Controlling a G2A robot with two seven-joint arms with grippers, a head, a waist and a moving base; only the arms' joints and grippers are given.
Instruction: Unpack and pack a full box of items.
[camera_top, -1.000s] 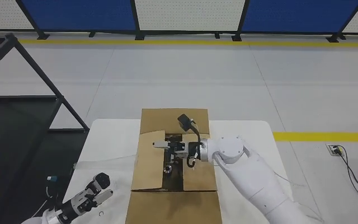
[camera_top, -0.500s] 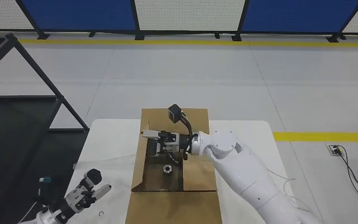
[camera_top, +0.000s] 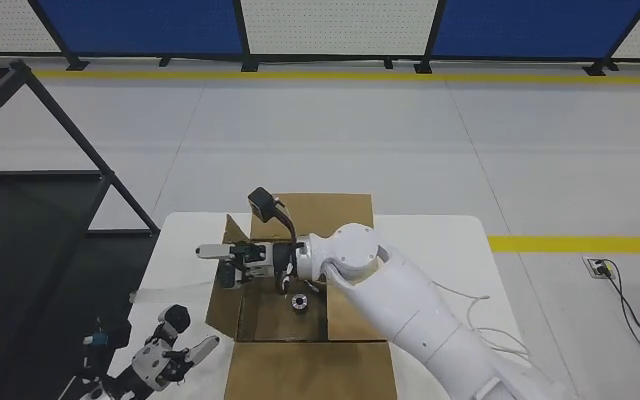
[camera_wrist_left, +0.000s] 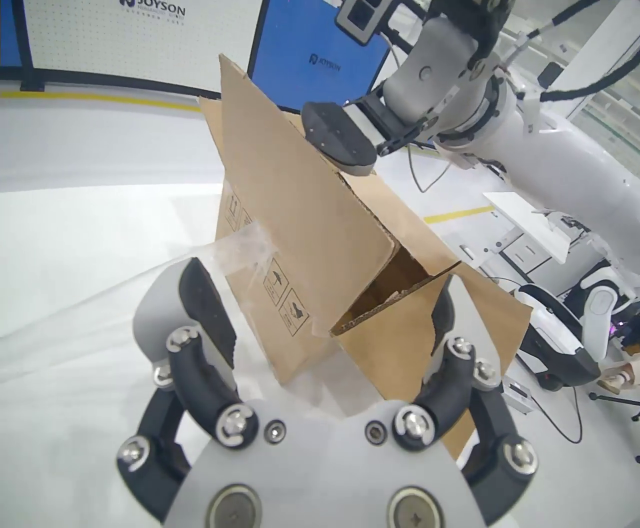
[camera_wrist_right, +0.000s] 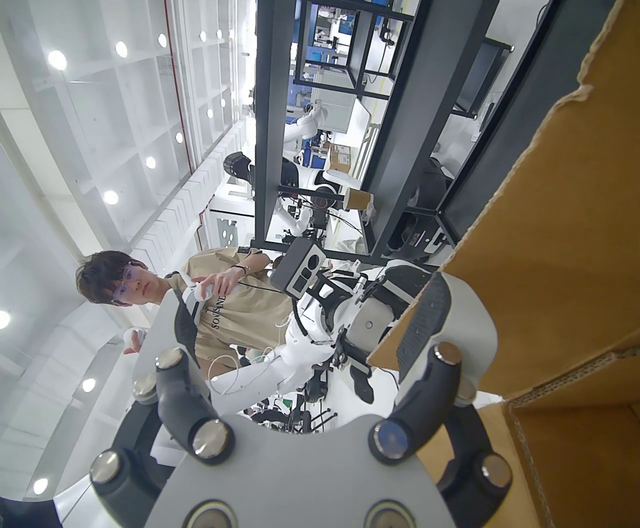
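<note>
White is the surface (camera_top: 175, 240) I am working over. At its near left corner my left hand (camera_top: 185, 352) hangs with its fingers (camera_wrist_left: 205, 305) spread wide and nothing between them, aimed at the box and apart from it. From that wrist I see the box (camera_wrist_left: 300, 225) side-on. It is plain brown cardboard, with small framed handling pictograms (camera_wrist_left: 282, 295) printed in black high on the side wall. I cannot make out any wording beside them. A strip of clear tape (camera_wrist_left: 247, 242) clings to the same wall and trails off its edge.

Next along, the left flap (camera_top: 224, 295) stands up, tilted outward, and my right hand (camera_top: 220, 263) sits at its top edge. That hand is spread too. One finger pad (camera_wrist_right: 425, 320) lies against the flap's edge while the other finger (camera_wrist_right: 175, 320) stands in open air, so it pinches nothing.

The box itself sits mid-surface with its top open. The far flap (camera_top: 310, 210) is folded back away from me and the near flap (camera_top: 305, 372) is folded out toward me. On the box floor I can pick out one small round metal part (camera_top: 298, 301), near the middle of the opening. The rest of the inside is partly hidden under my right arm. To the right of the opening lies the right flap (camera_top: 355, 318).
</note>
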